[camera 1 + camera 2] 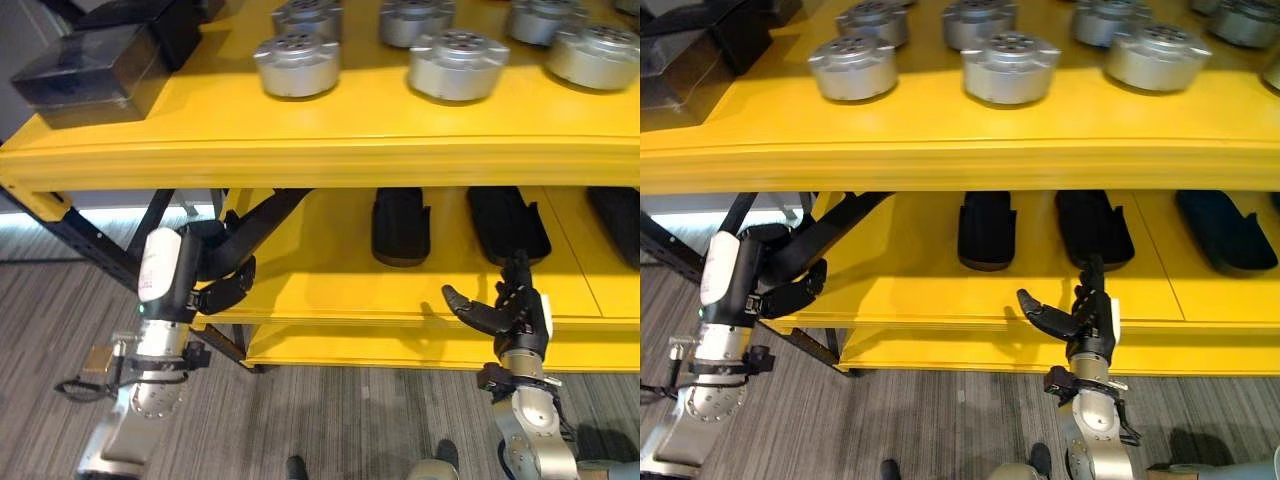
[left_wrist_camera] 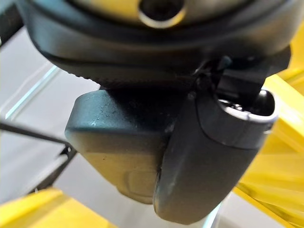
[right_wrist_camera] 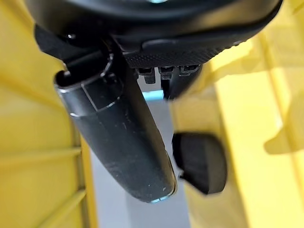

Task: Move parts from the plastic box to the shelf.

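Note:
Several silver round parts (image 1: 296,62) stand on the top board of the yellow shelf (image 1: 320,160). A dark plastic box (image 1: 90,70) sits at that board's left end. My left hand (image 1: 222,275) hangs by the left front corner of the middle board, fingers closed and holding a black part. My right hand (image 1: 505,310) is raised in front of the middle board with fingers straight and thumb spread, empty. In the right wrist view its thumb (image 3: 118,137) points past a black part (image 3: 199,161).
Several long black parts (image 1: 400,225) (image 1: 507,225) (image 1: 615,220) lie on the middle board (image 1: 320,280). A black diagonal part (image 1: 255,220) runs under the top board, held in my left hand. Grey wood-pattern floor (image 1: 330,420) lies below.

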